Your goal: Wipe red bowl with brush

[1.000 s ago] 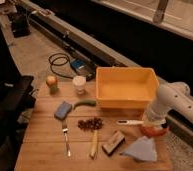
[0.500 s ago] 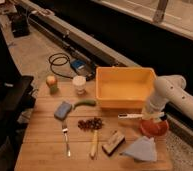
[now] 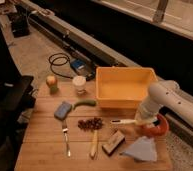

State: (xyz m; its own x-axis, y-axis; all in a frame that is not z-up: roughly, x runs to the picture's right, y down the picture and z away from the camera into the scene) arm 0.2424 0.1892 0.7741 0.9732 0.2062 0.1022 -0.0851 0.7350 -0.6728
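The red bowl (image 3: pixel 159 128) sits on the wooden table (image 3: pixel 40 150) at the right, in front of the yellow tub; the arm hides part of it. My gripper (image 3: pixel 141 120) is at the bowl's left rim, shut on the brush (image 3: pixel 122 121). The brush is a pale stick that points left, roughly level, just above the table. The white arm reaches down from the right.
A big yellow tub (image 3: pixel 125 87) stands behind the bowl. A dark block (image 3: pixel 113 142), a blue-grey cloth (image 3: pixel 141 149), a wooden-handled tool (image 3: pixel 94 145), a fork (image 3: pixel 66 137), a dark red cluster (image 3: pixel 91 123), a blue sponge (image 3: pixel 63 110), a green pod (image 3: pixel 85 103), a cup (image 3: pixel 79 84) and a round fruit (image 3: pixel 51 81) lie on the table.
The arm has drifted a little left. The brush rose slightly, then came back down and sits a bit further left, still in the gripper.
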